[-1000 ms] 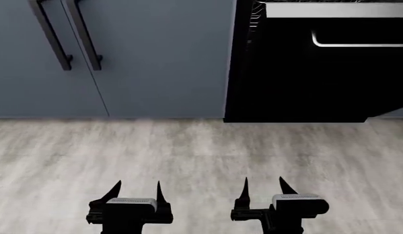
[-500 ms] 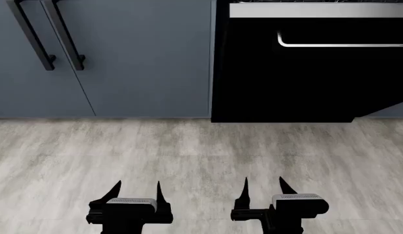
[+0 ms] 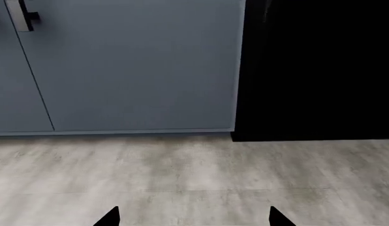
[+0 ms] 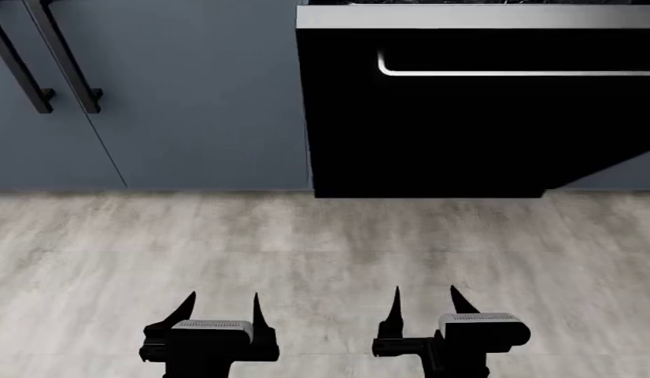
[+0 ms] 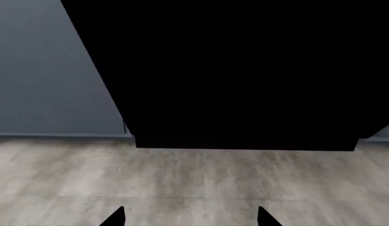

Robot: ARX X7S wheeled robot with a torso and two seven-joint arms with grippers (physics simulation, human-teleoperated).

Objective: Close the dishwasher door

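Grippers both low over the floor, nothing in either. Left gripper [image 4: 222, 309]: fingers spread, tips pointing toward the cabinets, touching nothing. Right gripper [image 4: 425, 304]: fingers likewise apart, empty, no contact. In the left wrist view only the two black fingertips [image 3: 110, 217] show, wide apart, bare floor between them; same in the right wrist view, tips [image 5: 114, 217] apart over floor.

Open room: pale grey wood-look floor [image 4: 325, 252] runs from the grippers to the cabinet base, no objects on it. Both grippers well apart from the cabinet fronts and from the door. Floor ends at the toe-kick line under the cabinets.

Door [image 4: 472, 118]: glossy black panel, ahead and right of centre in the head view, mostly in front of the right gripper. Brushed silver top edge [image 4: 478, 16] and a thin silver bar handle [image 4: 514, 72] running horizontally just below it. Top edge leans out toward the robot, so the door is ajar, not flush; a bit of dark interior and rack shows above the silver strip. Lower right corner of the panel cuts diagonally across the cabinet face behind it. Bottom edge sits near the floor line.

Left of the door: blue-grey cabinet doors [image 4: 199, 94] with two black vertical handles [image 4: 64, 59], in front of the left gripper. Left wrist view shows a cabinet face [image 3: 132, 66] meeting the black panel [image 3: 320, 70] at a vertical seam. Right wrist view is mostly filled by the black panel [image 5: 245, 70].
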